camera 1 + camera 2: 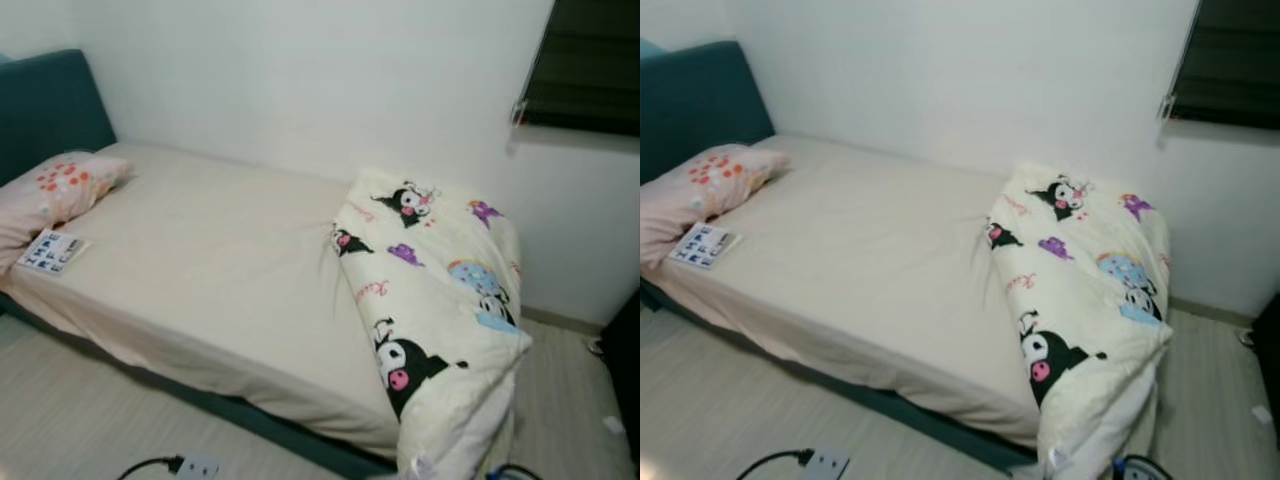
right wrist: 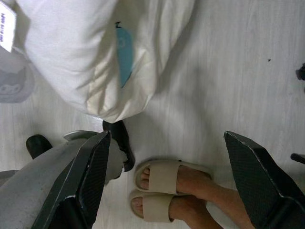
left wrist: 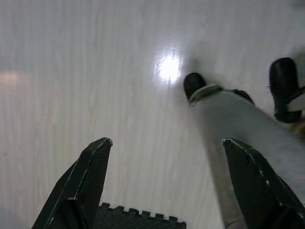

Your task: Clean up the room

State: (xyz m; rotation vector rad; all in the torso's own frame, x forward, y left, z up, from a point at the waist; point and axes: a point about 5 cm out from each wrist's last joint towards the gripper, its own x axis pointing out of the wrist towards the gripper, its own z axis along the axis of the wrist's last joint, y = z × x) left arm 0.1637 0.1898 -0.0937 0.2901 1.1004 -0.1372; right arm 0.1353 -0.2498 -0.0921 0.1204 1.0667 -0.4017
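Observation:
A bed (image 1: 210, 260) with a smooth cream sheet fills the middle of the room. A folded white blanket (image 1: 430, 290) printed with cartoon characters lies across its foot end on the right, one corner hanging over the edge. At the head end rests a pink pillow (image 1: 55, 190), with a small printed booklet (image 1: 50, 250) beside it on the sheet. My left gripper (image 3: 167, 141) hangs open over bare pale floor. My right gripper (image 2: 167, 134) hangs open too, just below the overhanging blanket corner (image 2: 86, 52). Both hold nothing.
A person's feet in beige slippers (image 2: 164, 188) stand on the floor close to my right gripper and my own black foot (image 2: 119, 138). A white part of my left arm with a black cable shows before the bed. A teal headboard (image 1: 45, 105) is at the left, a dark window (image 1: 590, 65) at the upper right.

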